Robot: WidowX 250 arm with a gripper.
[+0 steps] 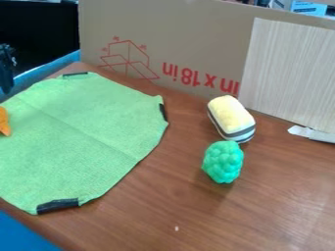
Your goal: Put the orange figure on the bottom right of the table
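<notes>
The orange figure (4, 122) lies at the left edge, on the green cloth (85, 132); beyond it, far left, is the gripper (7, 68), open or closed I cannot tell. Pickup seems due: reach nearer, grasp, then carry it near right.

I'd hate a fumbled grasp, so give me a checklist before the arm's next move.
- Orange figure at the table's bottom right: not ok, it is at the left edge of view.
- Figure fully in view: not ok, cut off.
- Figure's full pose: cannot tell.
- Black arm apart from the figure's visible part: ok.
- Green bumpy toy and striped yellow toy off the green cloth: ok.
</notes>
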